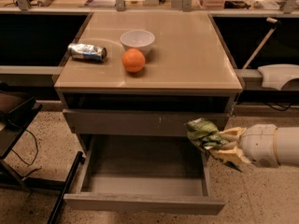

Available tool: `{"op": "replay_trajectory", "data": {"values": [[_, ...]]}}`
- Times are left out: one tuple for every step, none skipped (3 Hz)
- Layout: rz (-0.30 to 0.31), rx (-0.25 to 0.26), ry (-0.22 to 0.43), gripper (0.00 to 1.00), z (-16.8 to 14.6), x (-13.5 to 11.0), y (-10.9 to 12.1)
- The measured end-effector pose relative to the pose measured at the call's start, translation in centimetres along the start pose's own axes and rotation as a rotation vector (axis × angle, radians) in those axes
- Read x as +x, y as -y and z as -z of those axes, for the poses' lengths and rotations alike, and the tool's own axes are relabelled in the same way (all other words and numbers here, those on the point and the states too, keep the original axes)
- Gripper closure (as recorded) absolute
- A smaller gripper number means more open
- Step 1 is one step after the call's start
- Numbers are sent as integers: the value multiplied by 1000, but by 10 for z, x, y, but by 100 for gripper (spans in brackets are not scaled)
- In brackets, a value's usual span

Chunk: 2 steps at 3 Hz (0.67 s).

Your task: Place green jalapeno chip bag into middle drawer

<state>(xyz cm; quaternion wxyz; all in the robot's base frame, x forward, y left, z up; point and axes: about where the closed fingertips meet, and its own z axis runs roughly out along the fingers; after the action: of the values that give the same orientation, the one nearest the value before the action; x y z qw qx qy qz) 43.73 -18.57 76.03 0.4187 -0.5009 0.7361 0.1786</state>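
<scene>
In the camera view, the gripper (218, 145) sits at the lower right of the frame, on the end of a thick white arm (275, 146) that comes in from the right edge. Its pale fingers (230, 135) are closed on the green jalapeno chip bag (203, 133), pinching the bag's right side so that the crumpled green foil sticks out to the left of them. The bag is off the floor and off any surface. In the picture it overlaps the right end of a closed grey drawer front with pale scratch marks (140, 122) and lies just above the right rim of the drawer below.

That lower one, the middle drawer (140, 203), is pulled out towards the bottom of the frame, its plain front panel at the lower centre and its smooth grey tray open to view. The bag is not inside it.

Above, a beige tabletop (187, 55) fills the upper middle of the frame. On its left half stand a white bowl (137, 40), an orange (133, 60) just below the bowl and close to it, and a crushed silver-blue can (87, 52) lying on its side to the left of both. The speckled floor (261, 195) shows at the lower right.
</scene>
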Motion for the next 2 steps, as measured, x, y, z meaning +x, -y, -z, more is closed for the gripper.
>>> {"op": "replay_trajectory", "data": {"values": [[73, 52, -79, 100, -48, 32, 16], [148, 130, -178, 100, -90, 60, 55]]}}
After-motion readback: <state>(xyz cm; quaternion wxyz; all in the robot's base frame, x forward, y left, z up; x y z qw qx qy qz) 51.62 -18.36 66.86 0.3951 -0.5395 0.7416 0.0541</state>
